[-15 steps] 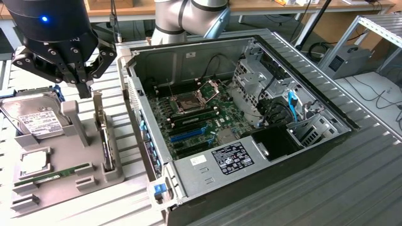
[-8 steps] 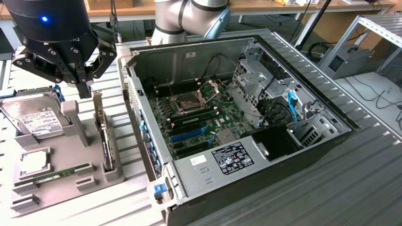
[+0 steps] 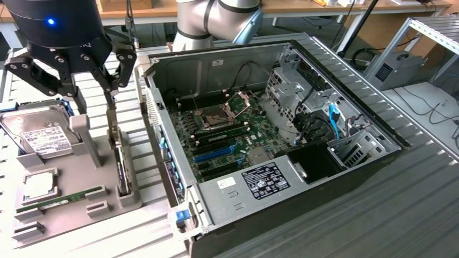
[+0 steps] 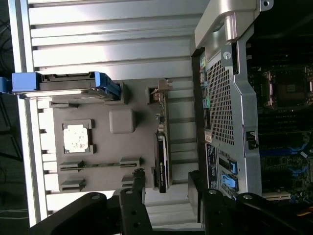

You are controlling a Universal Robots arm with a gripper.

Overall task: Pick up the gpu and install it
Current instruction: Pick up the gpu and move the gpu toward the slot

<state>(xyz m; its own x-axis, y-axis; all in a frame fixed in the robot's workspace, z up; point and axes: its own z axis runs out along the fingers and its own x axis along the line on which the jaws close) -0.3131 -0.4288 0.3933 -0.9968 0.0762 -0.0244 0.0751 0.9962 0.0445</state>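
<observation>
The gpu (image 3: pixel 120 166) is a thin dark card with a metal end bracket. It stands on its edge in a slot of the grey parts tray (image 3: pixel 72 174), at the exterior view's left. My gripper (image 3: pixel 94 105) hangs well above the tray, over the card's far end. In the wrist view the gpu (image 4: pixel 162 156) lies in line with the gap of my gripper (image 4: pixel 166 182). The two black fingers (image 4: pixel 138 188) are spread wider than the card, one on each side, and touch nothing. The gripper is open and holds nothing.
The tray (image 4: pixel 107 147) also carries a hard drive (image 3: pixel 40 134), a CPU (image 3: pixel 40 184) and a green RAM stick (image 3: pixel 61 200). The open computer case (image 3: pixel 358 115) lies beside it with its motherboard (image 3: pixel 229 129) exposed. Both rest on a ribbed metal table (image 3: pixel 344 226).
</observation>
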